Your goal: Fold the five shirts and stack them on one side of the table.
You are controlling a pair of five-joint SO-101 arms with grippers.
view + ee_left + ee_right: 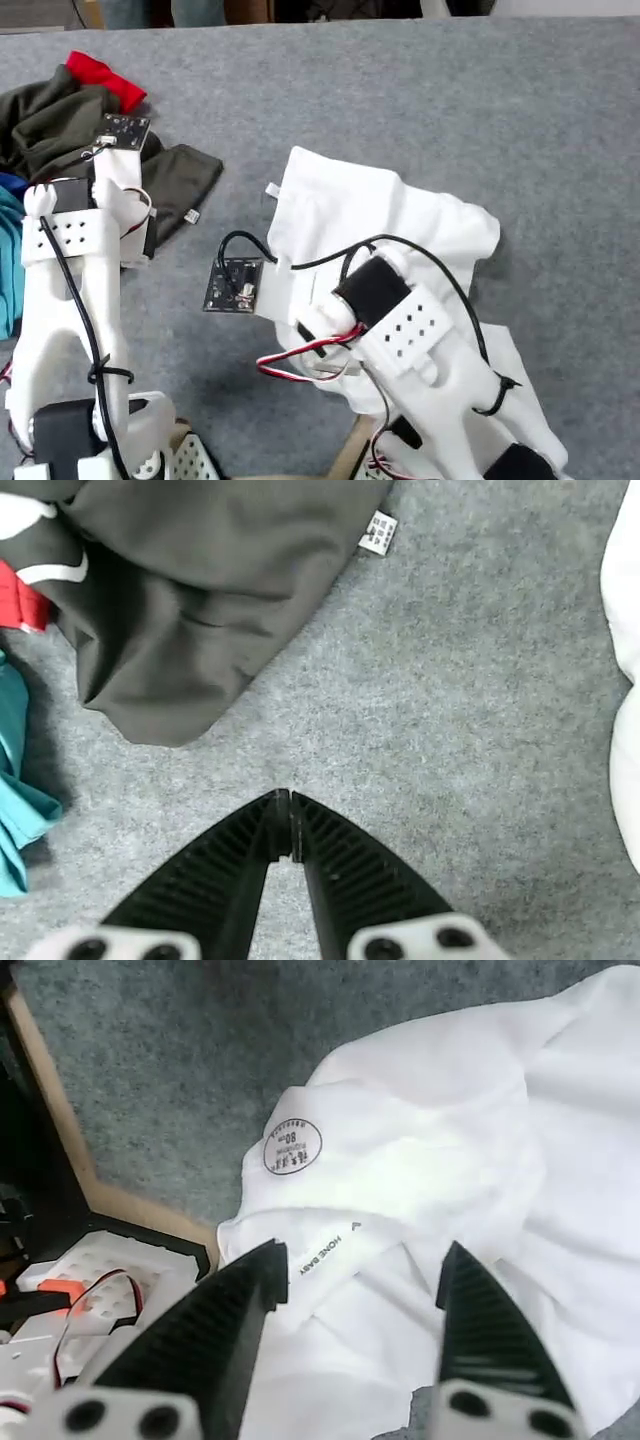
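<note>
A crumpled white shirt point(380, 210) lies in the middle of the grey table. My right gripper point(360, 1265) hangs open just above it, its fingers on either side of the collar with the printed neck label point(292, 1146). At the left lies a pile with a dark shirt point(180, 175), a red shirt point(100, 78) and a teal shirt point(8, 260). My left gripper point(290, 802) is shut on nothing over bare carpet, a little short of the dark shirt point(200, 580) and its small white tag point(378, 530).
The table's wooden front edge point(60, 1130) and the arm bases point(150, 450) lie close behind the grippers. Open grey surface point(450, 90) stretches across the back and right. A strip of carpet point(480, 680) separates the dark shirt from the white shirt point(625, 630).
</note>
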